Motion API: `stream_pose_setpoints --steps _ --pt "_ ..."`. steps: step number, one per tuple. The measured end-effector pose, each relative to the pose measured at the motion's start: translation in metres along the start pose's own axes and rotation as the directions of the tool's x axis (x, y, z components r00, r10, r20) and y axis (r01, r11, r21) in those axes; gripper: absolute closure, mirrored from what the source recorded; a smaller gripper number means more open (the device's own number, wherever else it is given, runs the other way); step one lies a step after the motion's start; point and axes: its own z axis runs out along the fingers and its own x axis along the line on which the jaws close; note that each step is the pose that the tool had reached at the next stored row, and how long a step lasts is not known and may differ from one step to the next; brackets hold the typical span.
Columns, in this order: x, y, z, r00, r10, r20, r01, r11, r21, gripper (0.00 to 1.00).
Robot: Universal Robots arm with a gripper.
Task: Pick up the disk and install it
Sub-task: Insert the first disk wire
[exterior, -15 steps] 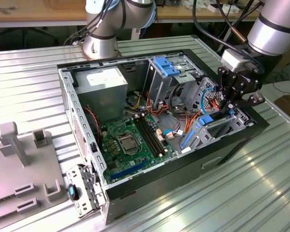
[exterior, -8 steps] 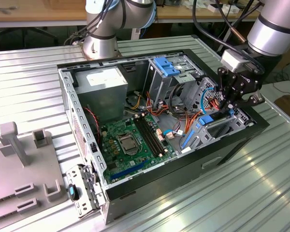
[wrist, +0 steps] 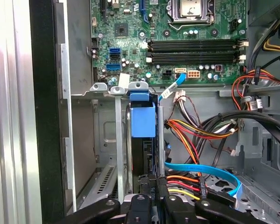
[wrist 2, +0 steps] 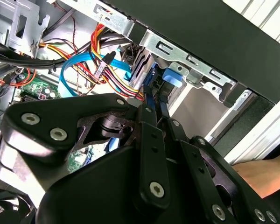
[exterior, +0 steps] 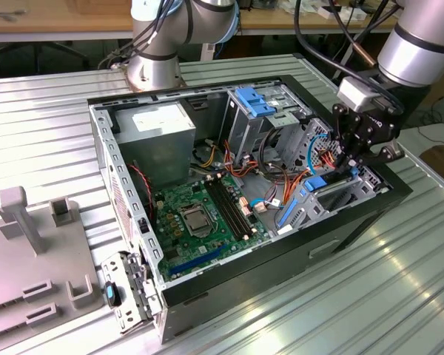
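Pincer clamped narrow on the disk, which stands on edge in the drive bay at the front of the open computer case, long axis running down into the bay. Disk: dark body, blue plastic frame and tab on the exposed end. Case also holds green motherboard, grey power supply, blue cable and bundled coloured wires; it lies on the ribbed worktop.

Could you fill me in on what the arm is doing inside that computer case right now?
The gripper is down in the open computer case, closed on the disk, which stands on edge in the drive bay. The blue frame shows at the disk's end. The green motherboard lies beside the bay, with bundled cables close by.
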Motion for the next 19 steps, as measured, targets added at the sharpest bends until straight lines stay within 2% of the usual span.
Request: stream_pose_setpoints --steps 7,14,19 --pt "0.0 0.0001 0.0013 1.0 0.0 0.003 0.0 1.0 -0.0001 0.83" --pt "-0.0001 0.0002 0.0032 1.0 0.001 0.0097 -0.001 1.0 -0.0002 0.83" --pt "-0.0002 0.0004 0.0058 0.9998 0.001 0.0192 -0.001 1.0 -0.0005 0.83"
